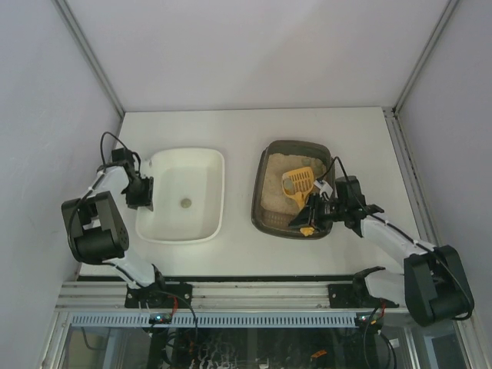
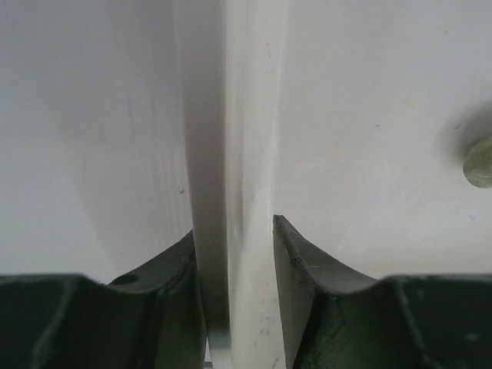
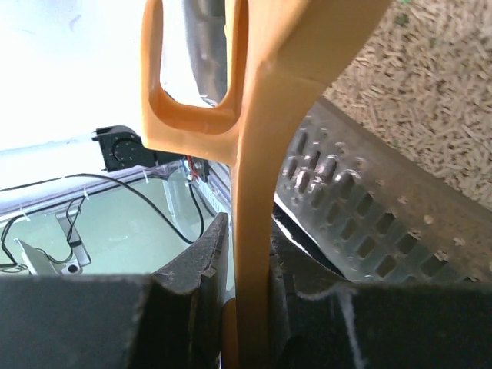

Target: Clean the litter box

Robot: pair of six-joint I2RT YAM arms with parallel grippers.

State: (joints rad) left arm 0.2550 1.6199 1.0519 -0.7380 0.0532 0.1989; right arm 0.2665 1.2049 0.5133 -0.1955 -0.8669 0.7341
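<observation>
Top external view, left side first: your left gripper (image 1: 140, 192) sat at the left wall of the white tray (image 1: 165, 231). On the left wrist view its fingers (image 2: 165, 307) stood part open astride that wall, not yet closed on it. One small greenish pellet (image 1: 185, 203) lay on the tray floor.

The litter box (image 1: 265, 215) sat centre-right of the frame, just right of the white tray and not touching it. It was open side up. Its long axis ran top to bottom of the frame, with the top end leaning a little right. Litter (image 3: 430, 92) covered its floor. Greenish clumps could be made out toward the top right.

The yellow scoop (image 1: 298, 184) lay along that same axis, slotted head toward the top of the frame and resting on the litter, handle crossing the box's lower rim. Your right gripper (image 1: 311, 219) was at that lower-right rim. The right wrist view showed its fingers (image 3: 192, 307) clamped tight on the handle.

Likely step: scooping, with the scoop in hand and the tray about to be steadied. The next move probably called for pushing the head under waste, lifting it level, and carrying it left over the white tray without snagging the ribbed rim (image 3: 369, 207).
</observation>
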